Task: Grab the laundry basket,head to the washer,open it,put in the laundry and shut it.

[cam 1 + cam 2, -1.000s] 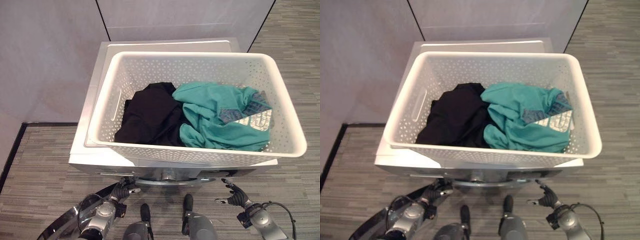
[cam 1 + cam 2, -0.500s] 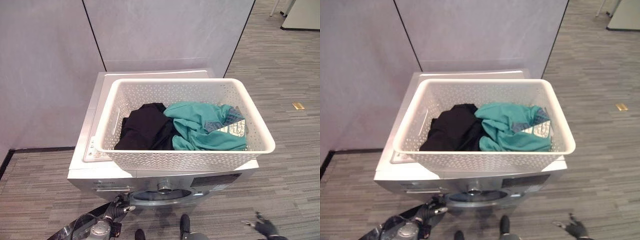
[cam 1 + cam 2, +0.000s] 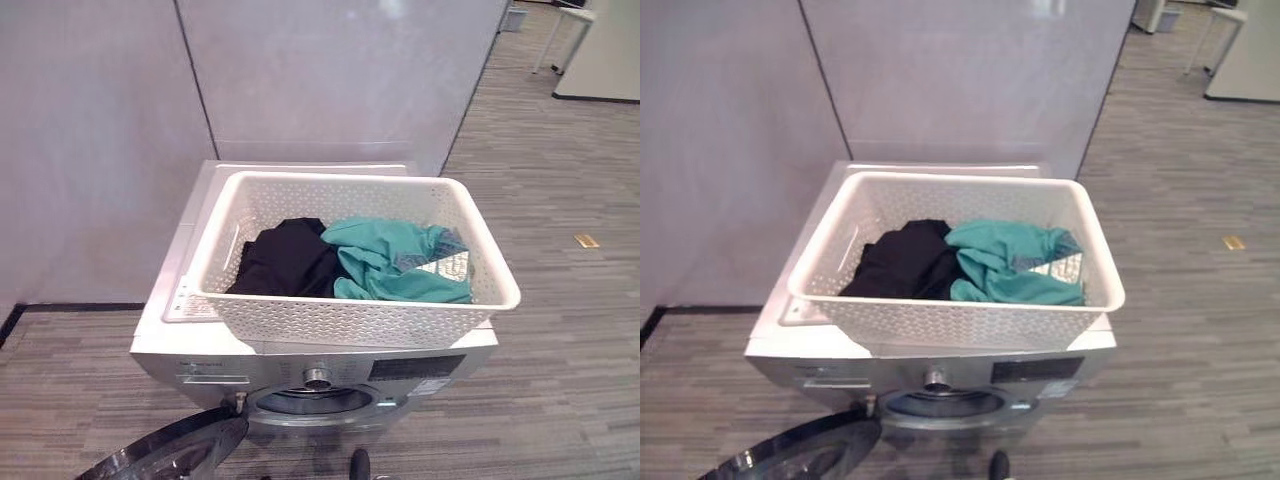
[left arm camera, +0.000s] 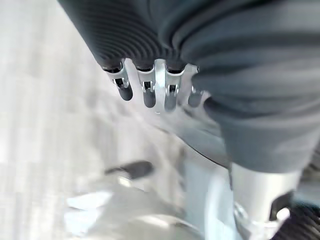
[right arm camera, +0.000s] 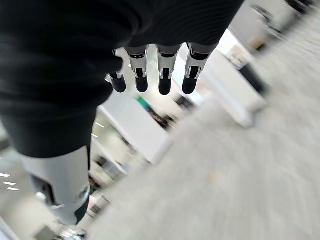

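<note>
Your left hand (image 4: 150, 85) hangs and your right hand (image 5: 150, 70) is raised level, both with fingers straight, empty, away from the white perforated plastic basket (image 3: 355, 320) atop the silver washer (image 3: 200, 355).

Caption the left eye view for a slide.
White laundry basket holding black clothes and a teal shirt sits atop the washer, whose door hangs open.

Carrier: washing machine (image 3: 200, 355), silver, standing on the striped grey floor (image 3: 560, 330) in front of the pale partition wall.
On washing machine's top: white perforated laundry basket (image 3: 350, 320), covering most of the top and overhanging its front edge.
Washing machine's door (image 3: 170, 455): swung open, low at the front left of the machine.
</note>
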You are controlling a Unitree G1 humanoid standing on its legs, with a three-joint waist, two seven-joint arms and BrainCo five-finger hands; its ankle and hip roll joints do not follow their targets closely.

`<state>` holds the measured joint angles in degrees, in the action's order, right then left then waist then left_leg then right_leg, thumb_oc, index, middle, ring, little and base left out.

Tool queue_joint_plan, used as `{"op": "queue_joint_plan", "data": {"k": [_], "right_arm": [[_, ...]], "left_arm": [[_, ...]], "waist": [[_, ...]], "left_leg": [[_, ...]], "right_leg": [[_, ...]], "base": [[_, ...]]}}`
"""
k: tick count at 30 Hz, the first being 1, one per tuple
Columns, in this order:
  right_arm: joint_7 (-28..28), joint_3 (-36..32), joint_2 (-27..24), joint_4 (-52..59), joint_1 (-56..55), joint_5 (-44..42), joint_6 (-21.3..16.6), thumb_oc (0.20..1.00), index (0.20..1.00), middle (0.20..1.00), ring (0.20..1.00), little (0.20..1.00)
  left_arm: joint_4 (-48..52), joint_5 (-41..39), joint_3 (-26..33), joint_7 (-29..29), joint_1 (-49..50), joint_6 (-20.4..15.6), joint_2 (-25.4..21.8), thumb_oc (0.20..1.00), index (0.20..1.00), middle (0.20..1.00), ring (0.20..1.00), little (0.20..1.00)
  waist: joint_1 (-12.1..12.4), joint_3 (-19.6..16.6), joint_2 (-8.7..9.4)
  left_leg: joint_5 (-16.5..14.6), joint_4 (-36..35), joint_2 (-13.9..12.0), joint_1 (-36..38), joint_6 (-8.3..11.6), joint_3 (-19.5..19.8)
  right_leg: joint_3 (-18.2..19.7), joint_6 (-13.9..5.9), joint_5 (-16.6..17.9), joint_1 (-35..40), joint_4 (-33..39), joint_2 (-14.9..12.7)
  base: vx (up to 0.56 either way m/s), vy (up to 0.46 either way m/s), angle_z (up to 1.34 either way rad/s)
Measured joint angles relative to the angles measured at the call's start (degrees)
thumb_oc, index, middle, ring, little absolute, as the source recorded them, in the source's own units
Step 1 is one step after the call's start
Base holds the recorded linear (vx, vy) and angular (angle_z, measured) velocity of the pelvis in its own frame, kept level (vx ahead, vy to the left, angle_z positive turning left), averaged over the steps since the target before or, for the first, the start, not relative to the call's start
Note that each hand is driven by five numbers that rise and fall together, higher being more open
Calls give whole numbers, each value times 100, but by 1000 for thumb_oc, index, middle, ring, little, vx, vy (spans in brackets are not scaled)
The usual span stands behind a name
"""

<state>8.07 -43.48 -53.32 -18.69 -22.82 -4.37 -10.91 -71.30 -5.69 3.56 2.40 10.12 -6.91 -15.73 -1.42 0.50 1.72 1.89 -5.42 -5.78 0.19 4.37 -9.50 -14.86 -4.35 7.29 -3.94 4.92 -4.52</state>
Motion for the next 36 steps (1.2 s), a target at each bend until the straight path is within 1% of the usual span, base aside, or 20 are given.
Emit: {"op": "queue_joint_plan", "data": {"k": [1, 2, 3, 5, 8, 9, 10, 11, 15, 17, 19, 20, 21, 22, 24, 27, 30, 32, 35, 36], "right_arm": [[72, -44, -129, 250, 57, 110, -19, 1000, 1000, 1000, 1000, 1000], [165, -36, -346, 442, 162, 212, -205, 1000, 1000, 1000, 1000, 1000], [177, -28, -515, 601, 290, 317, -286, 1000, 1000, 1000, 1000, 1000], [213, -8, -851, 939, 530, 329, -435, 1000, 1000, 1000, 1000, 1000], [148, 102, -1334, 1032, 747, 309, -649, 1000, 1000, 1000, 1000, 1000], [138, 138, -1374, 1031, 807, 305, -647, 1000, 1000, 1000, 1000, 1000], [95, 461, -1743, 956, 1083, 282, -681, 1000, 1000, 1000, 1000, 1000], [16, 672, -1946, 848, 1208, 280, -706, 1000, 1000, 1000, 1000, 1000], [-364, 1604, -2371, 587, 1771, 168, -766, 1000, 1000, 1000, 1000, 1000], [-490, 1685, -2471, 588, 1805, 166, -793, 1000, 1000, 1000, 1000, 1000], [-757, 1923, -2808, 550, 1824, 62, -785, 1000, 1000, 1000, 1000, 1000], [-839, 1907, -2838, 550, 1822, 60, -790, 1000, 1000, 1000, 1000, 1000], [-1015, 1953, -2950, 514, 1830, 31, -779, 1000, 1000, 1000, 1000, 1000], [-1158, 2016, -3061, 493, 1830, 0, -776, 1000, 1000, 1000, 1000, 1000], [-1301, 2024, -3061, 479, 1861, -104, -768, 1000, 1000, 1000, 1000, 1000], [-1470, 2917, -3062, 407, 2808, -223, -664, 1000, 1000, 1000, 1000, 1000], [-1688, 3526, -3113, 492, 3358, -406, -644, 1000, 1000, 1000, 1000, 1000], [-1841, 4062, -3303, 597, 3804, -534, -642, 1000, 1000, 1000, 1000, 1000], [-2080, 4508, -3631, 784, 4216, -632, -636, 1000, 1000, 1000, 1000, 1000], [-2093, 4517, -3644, 864, 4238, -679, -637, 1000, 1000, 1000, 1000, 1000]], "left_arm": [[431, -3, -2, 96, 122, -5, -99, 1000, 1000, 1000, 1000, 1000], [793, -9, -4, 213, 124, -61, -251, 1000, 1000, 1000, 1000, 1000], [1031, -12, -10, 289, 110, -46, -358, 1000, 1000, 1000, 1000, 1000], [2005, -41, -110, 397, 358, -60, -573, 1000, 1000, 1000, 1000, 1000], [2793, -148, -186, 387, 749, -191, -663, 1000, 1000, 1000, 1000, 1000], [2852, -176, -208, 378, 779, -203, -664, 1000, 1000, 1000, 1000, 1000], [3146, -289, -436, 314, 1066, -301, -680, 1000, 1000, 1000, 1000, 1000], [3050, -290, -504, 224, 1071, -410, -655, 1000, 1000, 1000, 1000, 1000], [2284, -278, -884, -23, 986, -511, -553, 1000, 1000, 1000, 1000, 1000], [1938, -273, -925, -102, 931, -490, -414, 1000, 1000, 1000, 1000, 1000], [1449, -270, -935, -160, 953, -474, -170, 1000, 1000, 1000, 1000, 1000], [1386, -268, -954, -196, 965, -440, -125, 1000, 1000, 1000, 1000, 1000], [972, -266, -889, -264, 960, -463, 6, 1000, 1000, 1000, 1000, 1000], [626, -273, -847, -258, 862, -426, 57, 1000, 1000, 1000, 1000, 1000], [422, -155, -902, -333, 849, -331, 87, 1000, 1000, 1000, 1000, 1000], [-299, -17, -874, -339, 584, -248, 264, 1000, 1000, 1000, 1000, 1000], [-366, 10, -861, -362, 485, -216, 250, 1000, 1000, 1000, 1000, 1000], [-397, 12, -862, -384, 410, -162, 251, 1000, 1000, 1000, 1000, 1000], [-401, 44, -858, -393, 353, -121, 239, 1000, 1000, 1000, 1000, 1000], [-399, 76, -847, -395, 355, -120, 239, 1000, 1000, 1000, 1000, 1000]], "waist": [[27, -13, 11], [106, -26, 39], [171, -47, 63], [302, -50, 119], [451, -79, 193], [450, -88, 209], [431, -107, 230], [415, -130, 236], [463, -141, 288], [456, -134, 271], [439, -119, 230], [428, -110, 217], [449, -57, 240], [418, -80, 174], [453, -20, 165], [435, -1, 129], [458, 16, 135], [488, 25, 118], [527, 53, 132], [528, 63, 149]], "left_leg": [[4, 23, 11, -17, 0, 17], [11, 40, 18, -30, 9, 82], [13, 21, 24, -34, 12, 104], [26, 37, 31, -35, 12, 115], [35, 20, 53, -44, 22, 124], [38, 18, 56, -43, 18, 121], [61, 21, 82, -29, -16, 122], [68, 18, 101, -25, -28, 126], [61, 15, 155, -22, -59, 150], [57, 15, 171, -25, -65, 157], [43, 19, 188, -14, -84, 169], [42, 15, 189, -17, -88, 186], [47, 22, 185, -22, -85, 240], [46, 29, 188, -21, -85, 258], [64, 30, 180, -27, -69, 283], [57, 21, 179, -23, -59, 273], [68, 34, 160, -22, -46, 275], [67, 35, 161, -23, -47, 274], [76, 37, 165, -24, -50, 274], [80, 37, 165, -24, -55, 274]], "right_leg": [[-14, -5, 5, -8, -1, -10], [-71, -9, 8, 22, -1, -23], [-141, -8, 7, 49, -1, -40], [-174, -10, 8, 75, -2, -54], [-277, -17, 2, 110, -2, -110], [-274, -17, 2, 110, -2, -114], [-268, -31, 6, 125, -1, -141], [-272, -43, 5, 129, -1, -160], [-293, -102, -1, 156, 3, -217], [-298, -118, -9, 154, 7, -233], [-304, -130, -18, 174, 19, -250], [-312, -137, -25, 176, 19, -249], [-353, -144, -35, 193, 44, -246], [-378, -149, -48, 203, 40, -248], [-419, -148, -59, 213, 44, -244], [-418, -148, -60, 217, 45, -240], [-423, -144, -63, 211, 45, -222], [-423, -144, -63, 211, 43, -225], [-423, -142, -64, 209, 16, -228], [-423, -140, -68, 211, 16, -228]], "base": [[-4, -9, 19], [-12, -7, 26], [-29, -6, 26], [-18, -5, 17], [-16, -4, 14], [-10, -1, 7], [0, 0, 0], [-4, 1, 7], [-2, -1, 4], [-1, -3, 2], [1, -7, 3], [-1, -13, 9], [-2, -9, 12], [8, -6, 13], [11, -3, 7], [0, 0, 0], [0, 0, 0], [0, 0, 0], [0, 0, 0], [0, 0, 0]]}}
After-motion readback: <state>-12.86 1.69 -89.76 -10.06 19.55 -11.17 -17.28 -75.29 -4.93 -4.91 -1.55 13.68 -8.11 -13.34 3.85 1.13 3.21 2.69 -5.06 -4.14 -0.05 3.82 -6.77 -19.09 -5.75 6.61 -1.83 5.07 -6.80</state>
